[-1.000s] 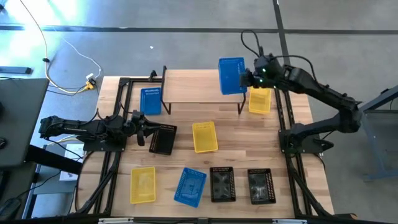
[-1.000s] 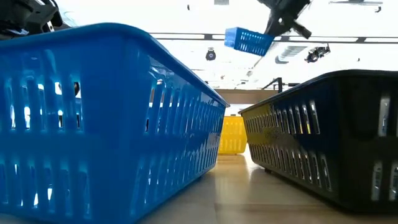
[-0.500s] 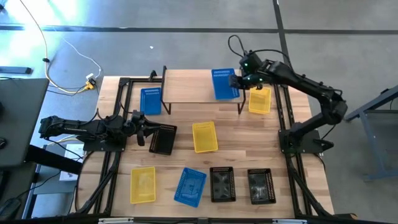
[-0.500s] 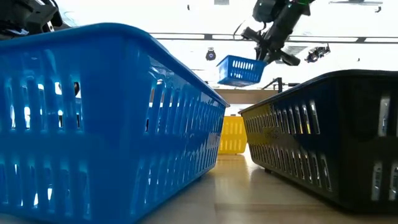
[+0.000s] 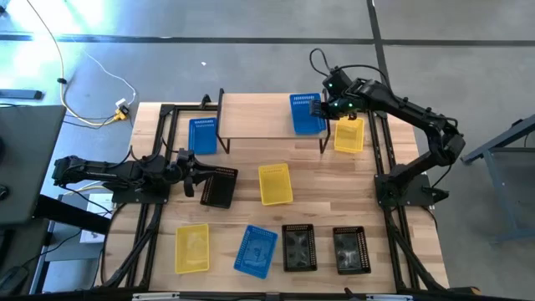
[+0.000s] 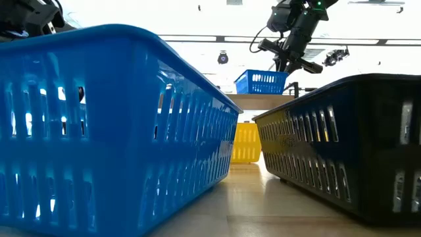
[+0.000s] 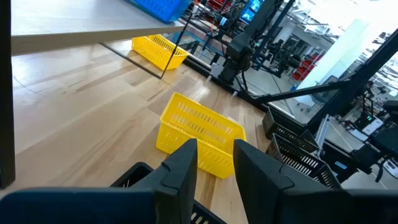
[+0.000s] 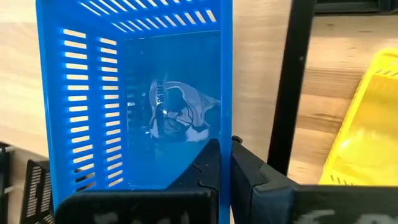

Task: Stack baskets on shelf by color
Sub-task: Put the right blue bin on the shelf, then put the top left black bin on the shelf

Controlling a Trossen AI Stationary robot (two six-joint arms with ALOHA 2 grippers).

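I read no labels. My right claw [image 5: 324, 109] clamps a blue basket [image 5: 307, 114] on the shelf [image 5: 259, 116]; left claw [image 5: 199, 174] hovers by a black basket [image 5: 219, 187].

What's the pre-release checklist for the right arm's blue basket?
1. Blue basket on shelf, at its right end: ok.
2. Sits level in the low view: ok.
3. Fully bearing on the plank: cannot tell.
4. Right gripper jaws shut on the basket's wall: ok.
5. Yellow basket beside the shelf, apart from it: ok.
6. Left gripper low by a black basket, far off: ok.
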